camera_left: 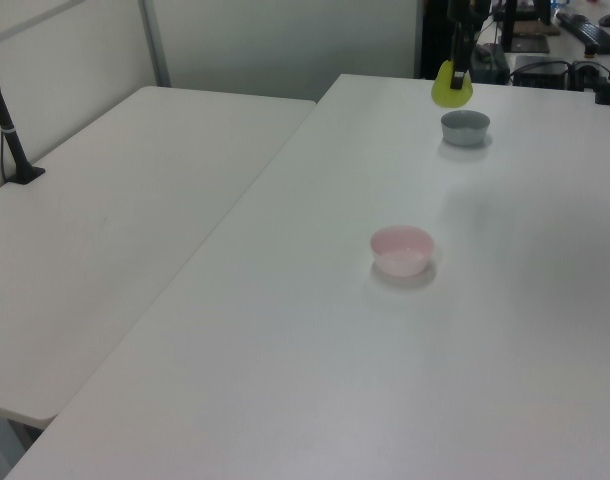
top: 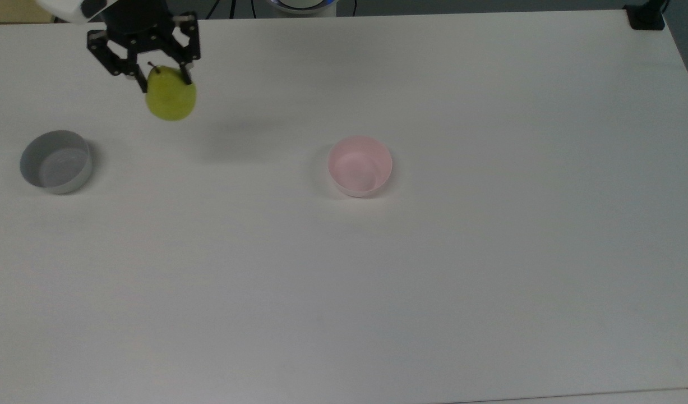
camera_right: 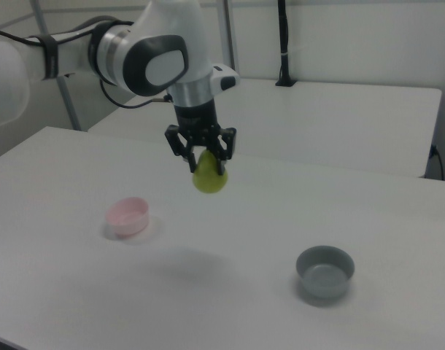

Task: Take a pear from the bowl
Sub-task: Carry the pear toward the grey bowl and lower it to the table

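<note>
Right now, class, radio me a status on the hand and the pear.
Hand shut on pear, held above table. Pink bowl empty. Grey bowl nearby, nothing blocking.

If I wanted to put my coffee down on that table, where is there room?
Nearly everywhere. The table carries just a pink bowl near the middle and a grey bowl toward the top view's left. The stretch between the bowls is bare, as is everything on the top view's right. Avoid the spot near the grey bowl where the gripper holds a pear in the air.
</note>
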Motion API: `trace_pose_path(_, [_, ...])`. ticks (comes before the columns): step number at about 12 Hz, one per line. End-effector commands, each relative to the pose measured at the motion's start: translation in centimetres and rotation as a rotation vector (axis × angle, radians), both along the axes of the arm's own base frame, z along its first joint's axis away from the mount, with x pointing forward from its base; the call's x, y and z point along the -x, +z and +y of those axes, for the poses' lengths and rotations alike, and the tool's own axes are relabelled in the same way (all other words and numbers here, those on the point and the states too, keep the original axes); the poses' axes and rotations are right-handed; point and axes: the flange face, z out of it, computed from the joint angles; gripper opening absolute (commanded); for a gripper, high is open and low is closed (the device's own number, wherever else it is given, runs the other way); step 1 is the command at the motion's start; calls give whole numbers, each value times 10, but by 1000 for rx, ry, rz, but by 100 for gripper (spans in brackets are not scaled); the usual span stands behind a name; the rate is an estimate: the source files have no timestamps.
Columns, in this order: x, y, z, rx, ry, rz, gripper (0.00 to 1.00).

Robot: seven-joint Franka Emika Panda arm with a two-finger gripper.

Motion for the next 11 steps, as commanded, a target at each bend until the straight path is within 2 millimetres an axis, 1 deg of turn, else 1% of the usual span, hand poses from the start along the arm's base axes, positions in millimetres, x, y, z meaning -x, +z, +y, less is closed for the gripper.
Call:
trace_pose_path(1, [-22, -33, -23, 30, -21, -37, 0])
trace_pose_path(3, [-39, -73, -35, 46, -41, -43, 0])
trace_pose_path(6, [-57, -123, -40, 42, -61, -55, 0])
trace_pose_path(8, [-66, -162, -42, 27, -86, -42, 0])
trace_pose_path(9, [-69, -176, -43, 21, -107, -46, 0])
trace_pose_path(10, [-69, -186, -43, 22, -105, -40, 0])
trace_pose_path(11, [-67, -191, -44, 19, -103, -32, 0])
